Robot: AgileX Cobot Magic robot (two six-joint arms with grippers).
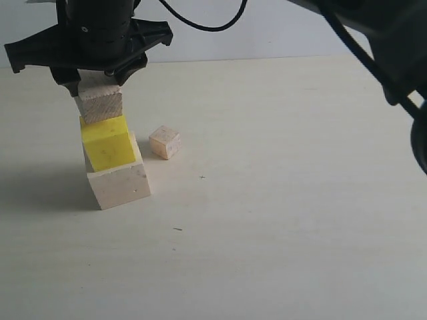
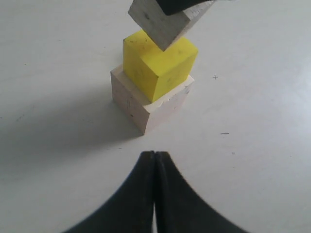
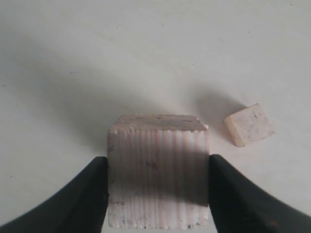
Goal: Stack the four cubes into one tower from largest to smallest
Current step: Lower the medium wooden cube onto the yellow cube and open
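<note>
The largest pale wood cube sits on the table with the bright yellow cube on top of it, turned slightly. My right gripper is shut on the light-brown wood cube, holding it right at the yellow cube's top; I cannot tell if they touch. The smallest pinkish cube lies on the table just beside the stack. My left gripper is shut and empty, a short way in front of the stack.
A dark arm and cable cross the upper right corner of the exterior view. The pale tabletop stretches right of the stack, with a wall behind its far edge.
</note>
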